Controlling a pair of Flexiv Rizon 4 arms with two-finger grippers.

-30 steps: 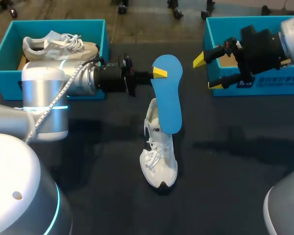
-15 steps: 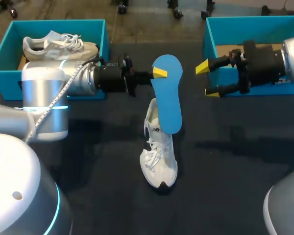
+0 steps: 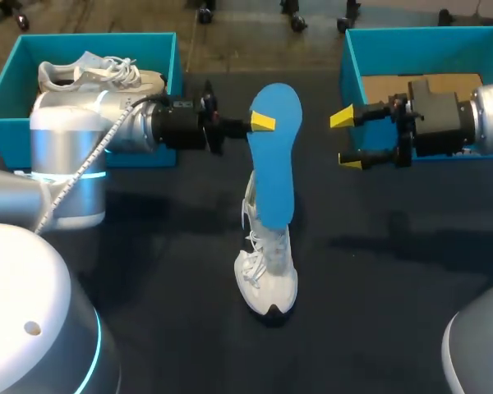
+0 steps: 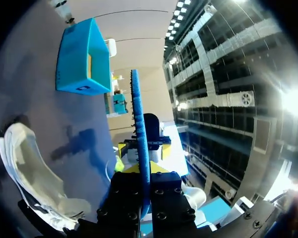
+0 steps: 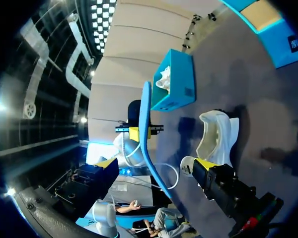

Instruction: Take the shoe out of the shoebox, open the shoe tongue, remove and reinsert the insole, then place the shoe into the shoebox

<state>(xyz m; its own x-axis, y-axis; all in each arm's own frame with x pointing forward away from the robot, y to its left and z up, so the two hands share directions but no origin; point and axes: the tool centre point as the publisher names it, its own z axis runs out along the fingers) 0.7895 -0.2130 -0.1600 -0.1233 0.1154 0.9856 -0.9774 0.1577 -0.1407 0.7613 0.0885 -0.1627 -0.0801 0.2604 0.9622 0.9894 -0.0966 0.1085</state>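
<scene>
The left gripper (image 3: 261,123), coming in from the table's left side, is clamped on the blue insole (image 3: 275,156) near its upper end; the left wrist view shows the insole edge-on, pinched between the two fingers. The insole hangs nearly upright over the middle of the table (image 3: 394,312), its rounded top towards the far edge. Its lower end hangs over the opening of the white shoe (image 3: 267,263) – whether it touches the shoe or sits inside it I cannot tell. The shoe stands on its sole at the middle of the table, toe towards the near edge, laces and tongue facing up. The right gripper (image 3: 346,139) hovers to the right of the insole and apart from it, fingers spread wide and holding nothing, its yellow tips pointing at the insole. In the right wrist view the insole stands ahead of the gap between those fingers, with the shoe beside it. This gripper is just off the near left corner of the right shoebox (image 3: 349,49), a blue box at the table's far right corner with its brown floor showing. At the far left corner sits the left shoebox (image 3: 8,90), also blue – a pale second shoe (image 3: 99,75) lies in it, laces up, partly hidden behind the left arm
</scene>
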